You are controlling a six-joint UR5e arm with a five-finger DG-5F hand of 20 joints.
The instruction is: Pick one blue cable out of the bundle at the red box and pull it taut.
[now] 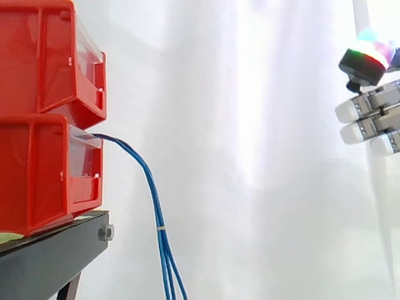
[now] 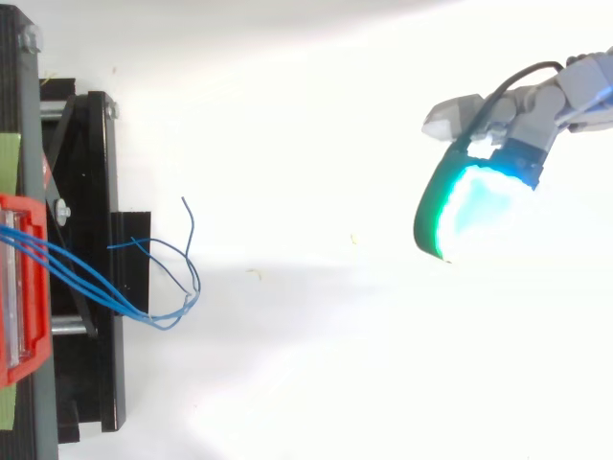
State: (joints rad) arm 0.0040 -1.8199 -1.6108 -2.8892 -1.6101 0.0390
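While the bundle of blue cables (image 1: 154, 200) spills from the front of the lower red bin (image 1: 44, 169) and droops past the front edge of the black stand (image 1: 50, 250), the hand (image 1: 375, 103) hangs well apart from it, roughly level with the bin's mouth. Its fingers (image 1: 351, 110) are straight, aimed at the bins, and hold nothing. Below the stand's edge the cables run almost plumb, gathered by a pale tie (image 1: 162, 229).

From above, the bundle (image 2: 189, 297) crosses the stand (image 2: 96, 192) from the bin (image 2: 43, 335) and fans into loose ends just beyond its front edge. The hand (image 2: 536, 115) sits far out from that edge, offset toward one end of it. I judge that the reach must go straight toward the stand, meeting the strands across their long axis to single one out.
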